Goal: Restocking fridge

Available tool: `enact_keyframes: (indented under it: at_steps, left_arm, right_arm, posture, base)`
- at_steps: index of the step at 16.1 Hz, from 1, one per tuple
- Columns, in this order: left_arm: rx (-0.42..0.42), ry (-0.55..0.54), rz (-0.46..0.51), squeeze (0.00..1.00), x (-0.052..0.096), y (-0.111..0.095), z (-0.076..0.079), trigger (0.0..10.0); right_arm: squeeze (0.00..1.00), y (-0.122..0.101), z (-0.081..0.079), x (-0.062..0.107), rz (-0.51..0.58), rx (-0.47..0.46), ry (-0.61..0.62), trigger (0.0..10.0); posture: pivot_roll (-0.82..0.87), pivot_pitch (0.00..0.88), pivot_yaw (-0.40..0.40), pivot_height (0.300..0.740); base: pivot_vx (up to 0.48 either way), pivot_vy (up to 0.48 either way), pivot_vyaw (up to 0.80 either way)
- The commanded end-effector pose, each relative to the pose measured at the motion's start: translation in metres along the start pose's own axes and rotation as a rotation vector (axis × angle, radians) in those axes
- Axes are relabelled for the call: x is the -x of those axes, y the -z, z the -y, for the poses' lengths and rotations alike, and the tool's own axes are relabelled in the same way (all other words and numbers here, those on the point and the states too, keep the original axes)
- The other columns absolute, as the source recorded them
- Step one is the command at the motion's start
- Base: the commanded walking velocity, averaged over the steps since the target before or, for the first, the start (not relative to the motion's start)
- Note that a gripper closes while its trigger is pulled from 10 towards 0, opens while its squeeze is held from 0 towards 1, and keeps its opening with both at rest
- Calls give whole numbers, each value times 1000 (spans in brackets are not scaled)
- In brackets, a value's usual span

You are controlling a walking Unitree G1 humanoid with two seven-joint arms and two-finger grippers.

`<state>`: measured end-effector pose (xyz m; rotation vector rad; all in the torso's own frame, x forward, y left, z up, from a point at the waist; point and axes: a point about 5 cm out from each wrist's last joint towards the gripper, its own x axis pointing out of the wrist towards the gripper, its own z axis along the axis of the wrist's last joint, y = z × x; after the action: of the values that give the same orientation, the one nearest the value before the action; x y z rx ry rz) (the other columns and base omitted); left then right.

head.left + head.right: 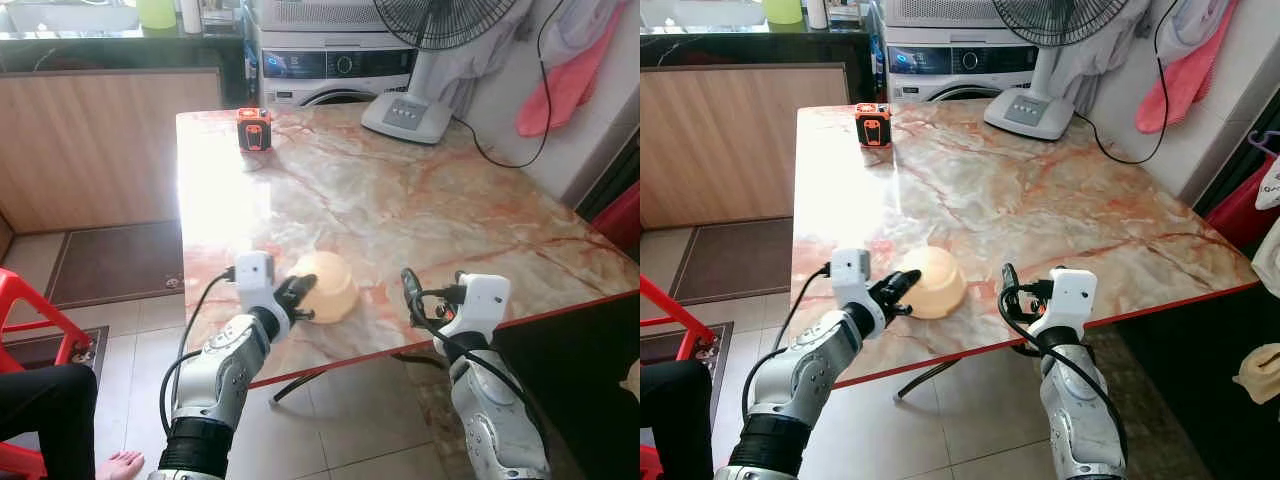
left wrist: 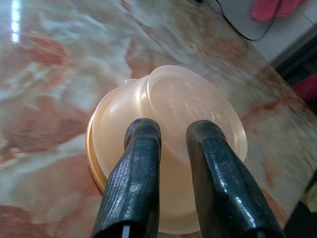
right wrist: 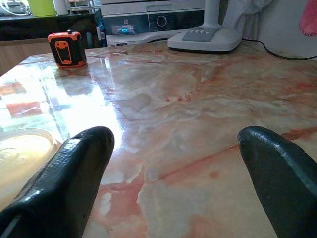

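An upturned translucent plastic container (image 1: 326, 285) sits near the marble worktop's (image 1: 420, 200) front edge. The left pincer (image 1: 303, 300) touches its side, fingers held apart. The right pincer (image 1: 415, 297) hovers spread beside it. Embossed base lettering is unreadable.

A marble-patterned table (image 1: 420, 210) with a red edge is seen on a pale tiled floor (image 1: 330, 420). A standing fan (image 1: 425, 60) is set at its far end, a washing machine (image 1: 335, 65) behind. A wooden panel (image 1: 100, 140), brown mat (image 1: 115, 262) and red chair (image 1: 30, 320) are seen left. Strong glare is thrown across the tabletop.
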<state>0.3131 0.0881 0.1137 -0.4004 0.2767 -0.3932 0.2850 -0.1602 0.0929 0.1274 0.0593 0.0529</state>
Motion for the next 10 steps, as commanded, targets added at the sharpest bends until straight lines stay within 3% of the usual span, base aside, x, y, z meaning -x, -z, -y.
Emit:
enact_keyframes:
  at_steps: [1, 4, 7, 8, 9, 10]
  left_arm:
    - [-2, 50, -24, 0, 1, 1, 7, 10000]
    - [-39, 128, 29, 0, 7, -14, 13, 10000]
    - [-78, 154, 178, 0, 15, -45, 15, 10000]
    - [-131, 144, 267, 0, 20, -61, 14, 10000]
    - [-239, 94, 320, 0, 23, -72, 9, 10000]
    - [-279, 24, 341, 0, 25, -76, -2, 10000]
  right_arm:
    - [0, 2, 2, -1, -20, 4, 7, 10000]
    - [0, 1, 2, -3, -15, 3, 7, 10000]
    - [0, -1, 4, -3, -11, 7, 15, 10000]
    - [0, -1, 5, -3, -11, 9, 17, 10000]
    - [0, -2, 6, -3, -15, 15, 20, 10000]
    - [0, -1, 6, -3, -29, 31, 20, 10000]
  posture:
    - [-67, 0, -77, 740]
    - [-64, 0, -76, 740]
    - [-63, 0, -76, 740]
    - [-61, 0, -76, 740]
    - [-59, 0, -77, 740]
    - [-59, 0, -77, 740]
  base:
    - [0, 0, 0]
    - [0, 0, 0]
    - [0, 0, 0]
    - [0, 0, 0]
    - [0, 0, 0]
    - [0, 0, 0]
